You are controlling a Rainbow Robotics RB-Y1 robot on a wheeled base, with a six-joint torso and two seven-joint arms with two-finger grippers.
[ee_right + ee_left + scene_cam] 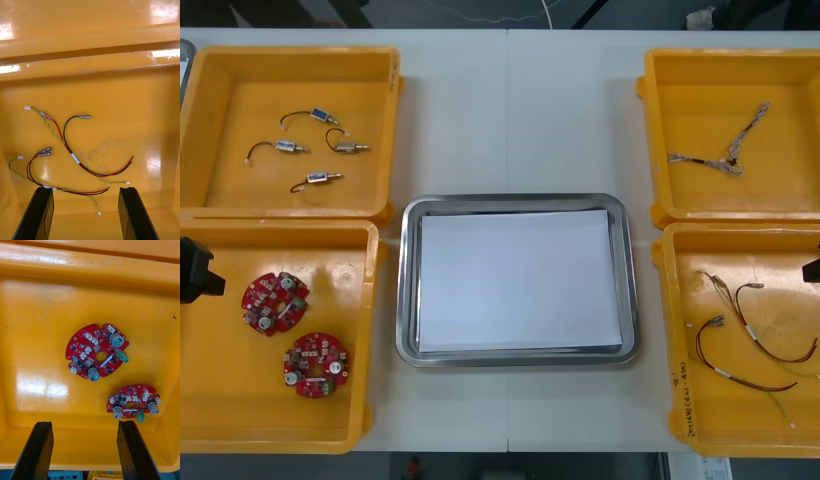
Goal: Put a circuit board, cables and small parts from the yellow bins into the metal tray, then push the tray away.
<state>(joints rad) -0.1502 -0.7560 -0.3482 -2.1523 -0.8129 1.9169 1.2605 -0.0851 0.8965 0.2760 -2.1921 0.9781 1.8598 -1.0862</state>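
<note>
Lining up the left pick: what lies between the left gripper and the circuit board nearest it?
Only bare yellow bin floor, in the left wrist view; the open left gripper is clear of that circuit board.

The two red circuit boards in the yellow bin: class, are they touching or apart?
Apart. The left wrist view shows bare yellow bin floor between the near circuit board, close to the left gripper, and the far circuit board.
</note>
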